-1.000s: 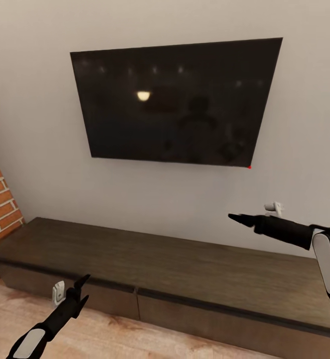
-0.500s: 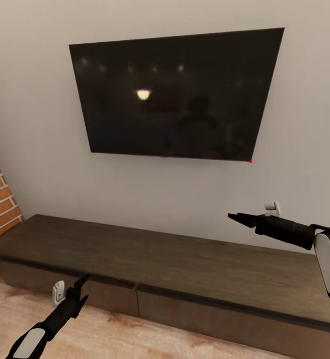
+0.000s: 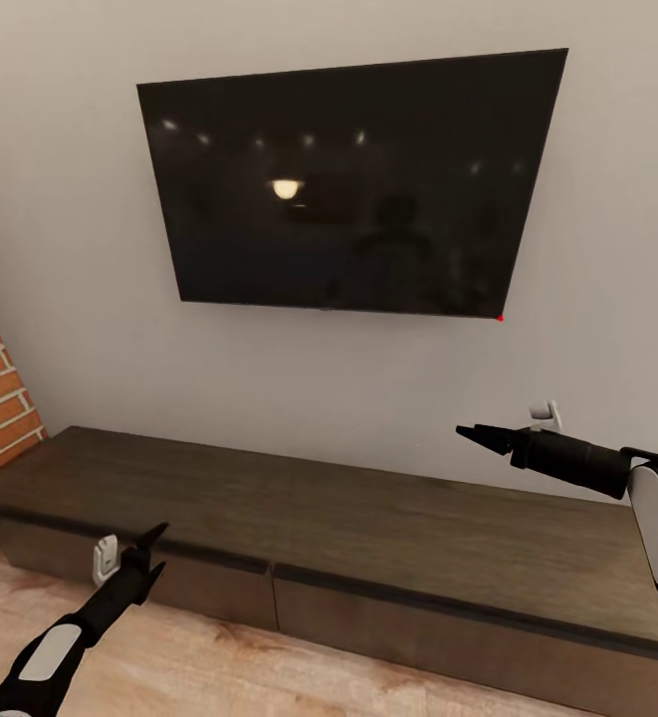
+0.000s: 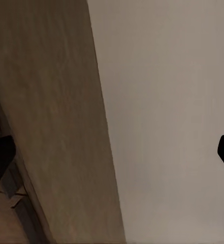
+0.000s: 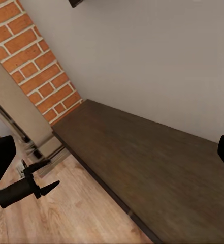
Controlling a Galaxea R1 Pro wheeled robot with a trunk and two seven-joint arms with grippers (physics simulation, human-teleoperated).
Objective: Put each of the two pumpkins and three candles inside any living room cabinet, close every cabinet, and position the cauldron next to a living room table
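Facing the cabinet (image 3: 368,538), which sits against the wall under the TV (image 3: 353,184), drawer fronts flush. Left gripper (image 3: 147,556) hovers near the cabinet's front edge, fingers spread, empty. Right gripper (image 3: 473,434) hangs above the cabinet top; it is open and empty. Drawers look rigid, handleless, smooth: best hooked at the top lip gap, I'd guess, then pulled straight.

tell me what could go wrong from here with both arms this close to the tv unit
The left gripper hangs low by the cabinet front edge, so a forward move could knock its open fingers against the wood. The right gripper points toward the wall under the TV; reaching further might hit either.
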